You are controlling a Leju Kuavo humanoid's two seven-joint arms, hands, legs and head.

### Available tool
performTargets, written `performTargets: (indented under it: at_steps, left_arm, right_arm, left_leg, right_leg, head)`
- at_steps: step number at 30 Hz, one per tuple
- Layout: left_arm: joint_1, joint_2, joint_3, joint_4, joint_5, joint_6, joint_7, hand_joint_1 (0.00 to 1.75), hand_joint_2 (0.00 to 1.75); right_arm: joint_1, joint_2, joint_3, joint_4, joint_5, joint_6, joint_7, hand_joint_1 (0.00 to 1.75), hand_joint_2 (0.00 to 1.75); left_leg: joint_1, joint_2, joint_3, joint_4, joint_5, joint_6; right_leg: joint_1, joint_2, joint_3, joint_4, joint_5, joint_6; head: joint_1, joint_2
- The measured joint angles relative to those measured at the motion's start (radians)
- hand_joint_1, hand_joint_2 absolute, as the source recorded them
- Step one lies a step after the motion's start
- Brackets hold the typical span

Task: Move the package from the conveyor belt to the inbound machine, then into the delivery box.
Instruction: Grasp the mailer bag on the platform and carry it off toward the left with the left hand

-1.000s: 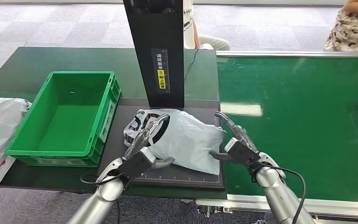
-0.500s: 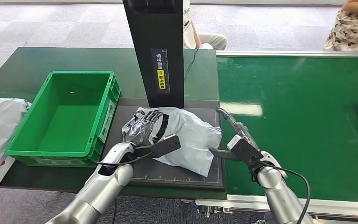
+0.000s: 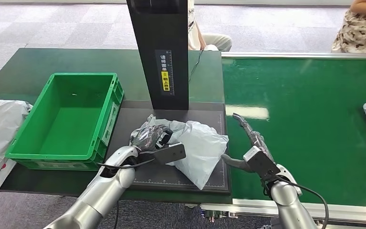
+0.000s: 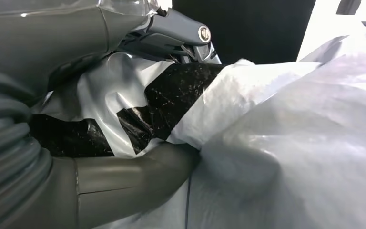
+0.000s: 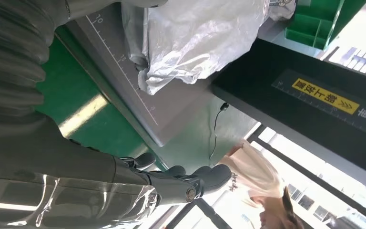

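On the inbound machine's dark plate (image 3: 138,112), beside the green delivery box (image 3: 66,119), the left hand (image 3: 151,139) bunches the soft, slippery package (image 3: 198,145); the right hand (image 3: 255,148) hangs spread, empty.

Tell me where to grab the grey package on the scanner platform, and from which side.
Take the package at its bunched end nearest the green crate, coming from the crate side. There the film is crumpled into a graspable fold, and the left robot hand already grips it there. The rest lies flat and slack on the platform, offering little to hold. The right robot hand is open over the belt.
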Motion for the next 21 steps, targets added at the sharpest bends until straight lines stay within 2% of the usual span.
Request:
performTargets:
  at_steps: [3, 8, 15, 21]
  left_arm:
    - [0.014, 0.002, 0.0, -0.009, 0.018, 0.051, -0.046, 1.75, 1.75]
    - [0.065, 0.013, 0.008, -0.093, -0.037, 0.235, -0.07, 1.75, 1.75]
    - [0.148, 0.031, 0.059, -0.276, -0.041, 0.433, -0.124, 1.75, 1.75]
    - [0.213, 0.043, 0.135, -0.447, -0.075, 0.551, -0.131, 1.75, 1.75]
  right_arm:
    - [0.024, 0.0, -0.021, -0.032, -0.01, -0.006, 0.002, 0.0, 1.75]
    - [0.069, 0.0, -0.055, -0.082, -0.015, -0.011, -0.003, 0.0, 1.75]
    - [0.086, 0.0, -0.076, -0.118, -0.037, -0.012, -0.024, 0.0, 1.75]
    - [0.09, 0.0, -0.082, -0.122, -0.05, -0.018, -0.027, 0.0, 1.75]
  left_leg:
    - [0.0, 0.0, 0.0, 0.0, 0.0, 0.0]
    - [0.0, 0.0, -0.001, 0.0, -0.001, 0.001]
    - [0.0, 0.001, 0.0, 0.0, -0.001, 0.0]
    - [0.0, 0.001, 0.0, 0.0, -0.001, 0.0]
  right_leg:
    - [0.0, 0.0, 0.0, 0.0, 0.0, 0.0]
    - [0.0, 0.0, -0.001, 0.0, -0.001, 0.0]
    - [0.0, 0.001, -0.001, 0.0, -0.001, 0.0]
    - [0.0, 0.001, -0.001, 0.0, -0.001, 0.0]
  head:
    - [0.0, 0.0]
    - [0.0, 0.0]
    - [0.0, 0.0]
    - [0.0, 0.0]
